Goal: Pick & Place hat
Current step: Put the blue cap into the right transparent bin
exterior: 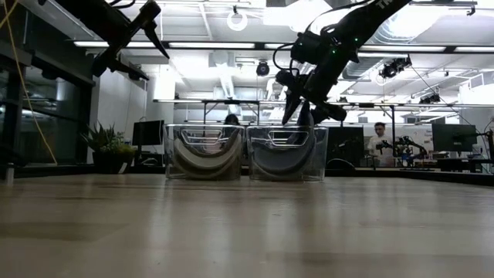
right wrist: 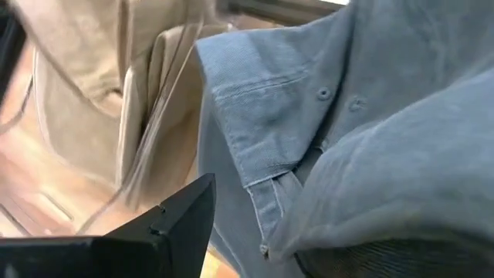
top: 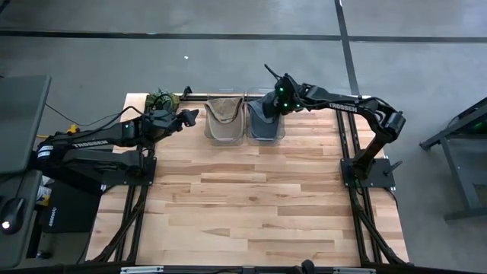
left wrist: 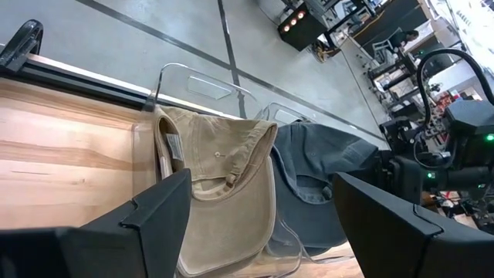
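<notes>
Since the right pincer (top: 268, 106) sits low over the grey cap (top: 265, 125) in its clear bin (top: 281, 135), grip hidden from me, a shallow pinch could drag cap and bin across the worktop (top: 251, 205).

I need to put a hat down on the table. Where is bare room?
The table is bare wood in front of the tan hat bin and grey hat bin, between the arm bases. The far edge is crowded: both bins, the left gripper, right gripper and a plant.
</notes>
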Motion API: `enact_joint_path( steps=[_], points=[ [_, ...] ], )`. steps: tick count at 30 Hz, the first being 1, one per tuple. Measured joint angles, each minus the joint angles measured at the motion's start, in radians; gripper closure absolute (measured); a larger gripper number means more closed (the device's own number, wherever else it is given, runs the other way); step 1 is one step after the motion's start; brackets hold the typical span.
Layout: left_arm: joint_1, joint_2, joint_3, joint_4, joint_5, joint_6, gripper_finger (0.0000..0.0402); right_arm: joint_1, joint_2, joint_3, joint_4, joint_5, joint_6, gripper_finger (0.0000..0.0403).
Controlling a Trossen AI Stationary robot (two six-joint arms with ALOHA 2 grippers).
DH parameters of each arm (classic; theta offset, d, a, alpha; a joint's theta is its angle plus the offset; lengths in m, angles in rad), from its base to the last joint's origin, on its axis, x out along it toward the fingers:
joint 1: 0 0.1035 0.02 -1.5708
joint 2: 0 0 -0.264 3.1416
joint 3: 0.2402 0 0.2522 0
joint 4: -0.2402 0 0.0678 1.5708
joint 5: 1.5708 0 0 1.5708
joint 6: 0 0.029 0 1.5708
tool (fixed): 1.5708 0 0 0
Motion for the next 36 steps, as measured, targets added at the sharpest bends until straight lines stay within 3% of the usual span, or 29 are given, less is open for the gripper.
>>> enact_joint_path(
  steps=[17, 36],
  points=[
    [0.000, 0.000, 0.000, -0.009, -0.001, 0.001, 0.0110, -0.005, -0.001, 0.056, -0.102, 0.011, -0.181, 0.0163],
    [0.000, 0.000, 0.000, -0.008, -0.014, 0.002, 0.0110, -0.012, -0.002, 0.254, -0.491, 0.074, -0.048, 0.0163]
  ],
)
